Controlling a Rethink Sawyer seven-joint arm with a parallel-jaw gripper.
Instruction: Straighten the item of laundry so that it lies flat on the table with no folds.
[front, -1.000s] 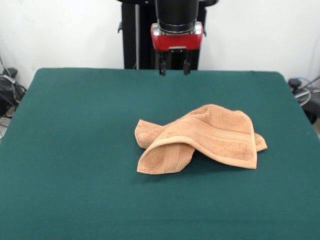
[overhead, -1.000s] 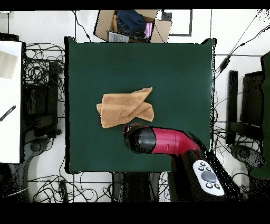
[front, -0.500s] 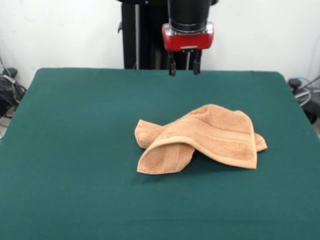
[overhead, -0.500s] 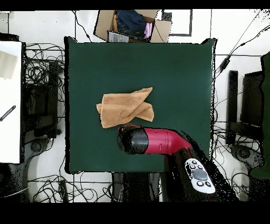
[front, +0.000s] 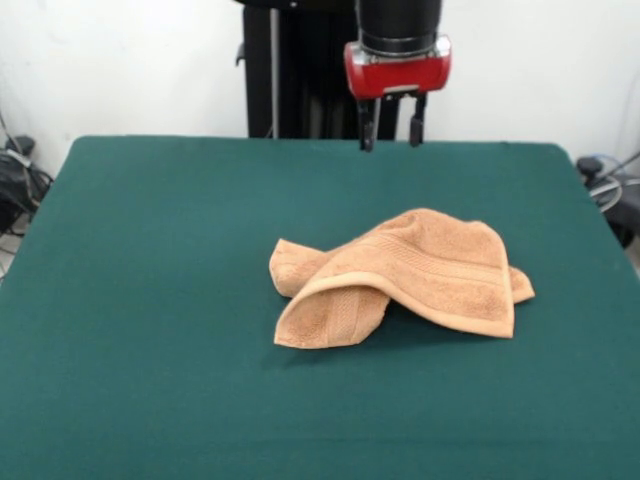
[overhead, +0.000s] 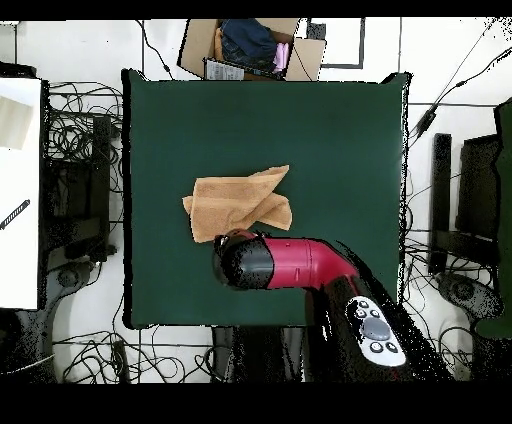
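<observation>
My fingers (front: 390, 135) hang spread and empty at the top middle. The towel (front: 400, 280) lies bunched and folded mid-frame on the green surface (front: 150, 300). Nothing is flat yet

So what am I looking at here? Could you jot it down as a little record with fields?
towel: orange-tan, crumpled, folded over itself near the table's middle
table: covered in dark green cloth
tool: open, empty, hanging above the table behind the towel, not touching it
arm: red and black, reaching over the table
task state: towel not yet flat
</observation>
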